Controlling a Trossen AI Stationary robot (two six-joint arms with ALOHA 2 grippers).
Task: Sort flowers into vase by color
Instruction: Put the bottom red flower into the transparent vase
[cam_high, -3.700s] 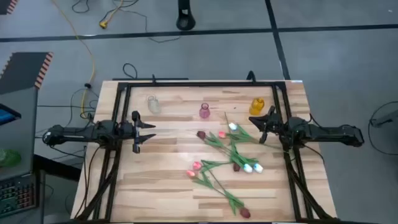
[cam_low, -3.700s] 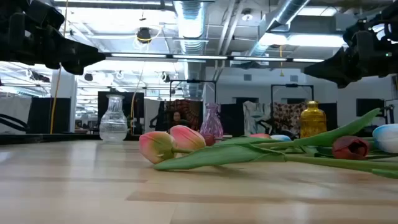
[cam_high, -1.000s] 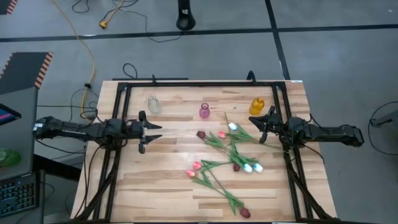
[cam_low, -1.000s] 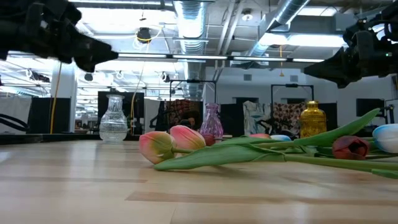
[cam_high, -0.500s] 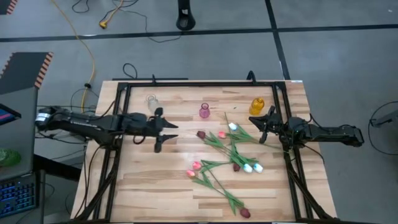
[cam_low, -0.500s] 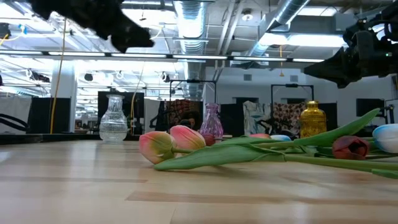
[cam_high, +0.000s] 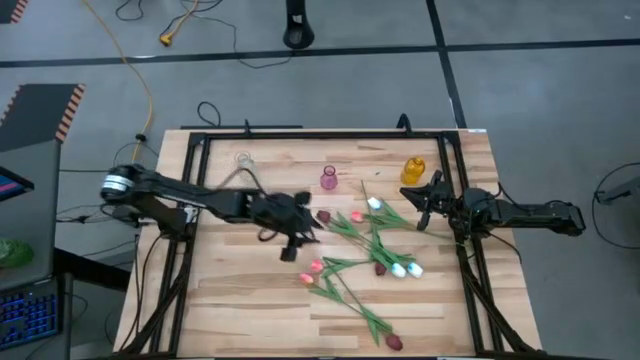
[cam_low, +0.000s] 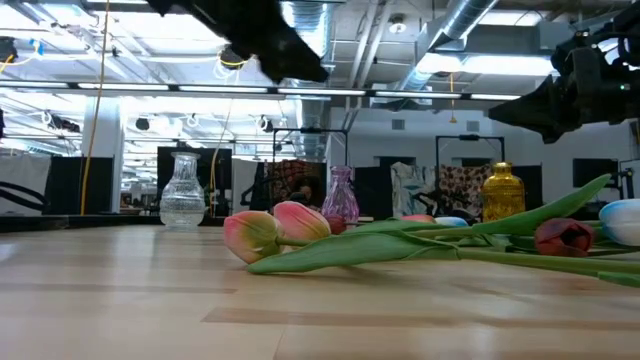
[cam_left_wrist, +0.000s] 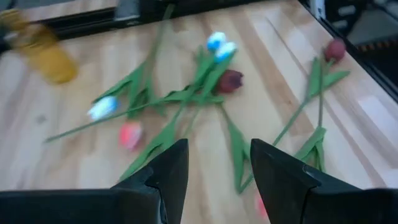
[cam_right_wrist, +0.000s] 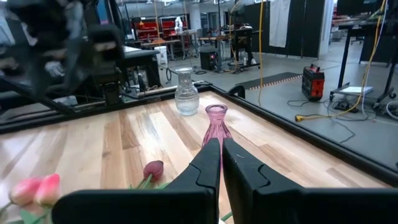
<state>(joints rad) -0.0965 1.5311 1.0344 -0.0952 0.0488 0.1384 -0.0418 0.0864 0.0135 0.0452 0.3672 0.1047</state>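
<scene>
Tulips with green stems lie loose on the table's middle and right: a dark red head (cam_high: 323, 216), a pink one (cam_high: 356, 216), white ones (cam_high: 374, 204), a pink pair (cam_high: 312, 270), and a dark red one (cam_high: 394, 342) near the front edge. My left gripper (cam_high: 303, 238) hangs open above the table, just left of the dark red head, slanting down toward the flowers (cam_left_wrist: 230, 81) with nothing between its fingers. My right gripper (cam_high: 420, 200) waits shut at the right side, level, above the table.
Three small vases stand in a row along the far side: a clear one (cam_high: 243, 162), a pink one (cam_high: 329, 179) and a yellow one (cam_high: 414, 170). A black frame (cam_high: 320, 134) borders the table. Bare wood lies at the near left.
My left gripper has swung from the table's left side toward the right, tipping its fingers downward, and now hangs beside the flowers; it stays open. The flowers and vases lie as before.
</scene>
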